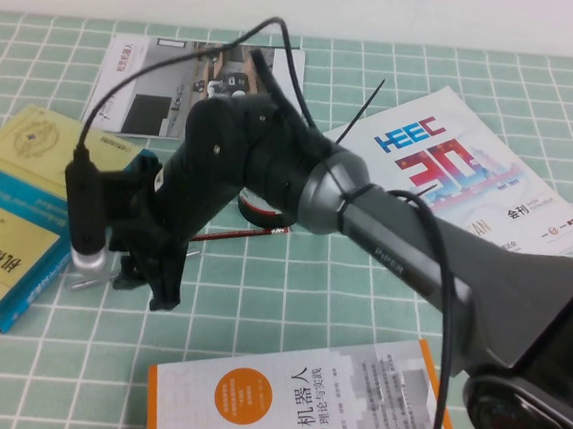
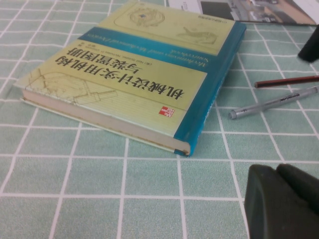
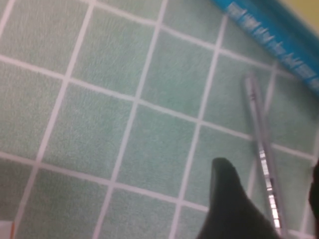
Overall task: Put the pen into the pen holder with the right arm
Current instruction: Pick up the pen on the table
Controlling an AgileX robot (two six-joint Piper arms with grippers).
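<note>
The right pincer [image 3: 269, 199] hung low over the tabletop [image 3: 99, 99], its fingers apart with the pen [image 3: 261, 149] lying flat between them, ungripped. The blue spine of a book [image 3: 269, 30] ran just beyond the pen's far tip. Open checked cloth lay on the pincer's other side. The left pincer [image 2: 281, 199] sat near the same book [image 2: 134, 74]; it was closed.

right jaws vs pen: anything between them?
Nothing. In the right wrist view the pen lies on bare cloth between the open right gripper jaws. Left gripper sits parked near the book.
</note>
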